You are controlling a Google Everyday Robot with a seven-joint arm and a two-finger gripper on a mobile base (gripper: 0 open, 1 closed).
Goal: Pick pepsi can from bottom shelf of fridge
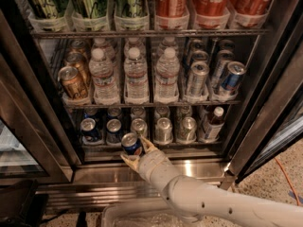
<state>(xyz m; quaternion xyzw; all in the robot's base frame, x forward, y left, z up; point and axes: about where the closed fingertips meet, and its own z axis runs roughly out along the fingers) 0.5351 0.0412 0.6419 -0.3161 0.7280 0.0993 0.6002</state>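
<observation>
The pepsi can (130, 143) is pinched between the two fingers of the gripper (135, 150), one finger at about 2 o'clock on the can and the other at 7. It's tilted a bit and sits just in front of the bottom shelf (208, 142), low and centre-left in the fridge (189, 168) opening.

My take on the step: keep the squeeze steady and back straight out toward 6 o'clock. Don't swing sideways until the can is past the sill.

- **11 o'clock:** the other pepsi cans (89, 129) are near.
- **1 o'clock:** the silver cans (163, 129) are just beside it.
- **9 o'clock:** the left door frame (42, 126) is a fair way off.
- **3 o'clock:** the right frame (258, 93) is well apart.

The open room is all at 6 o'clock, over the steel base.
</observation>
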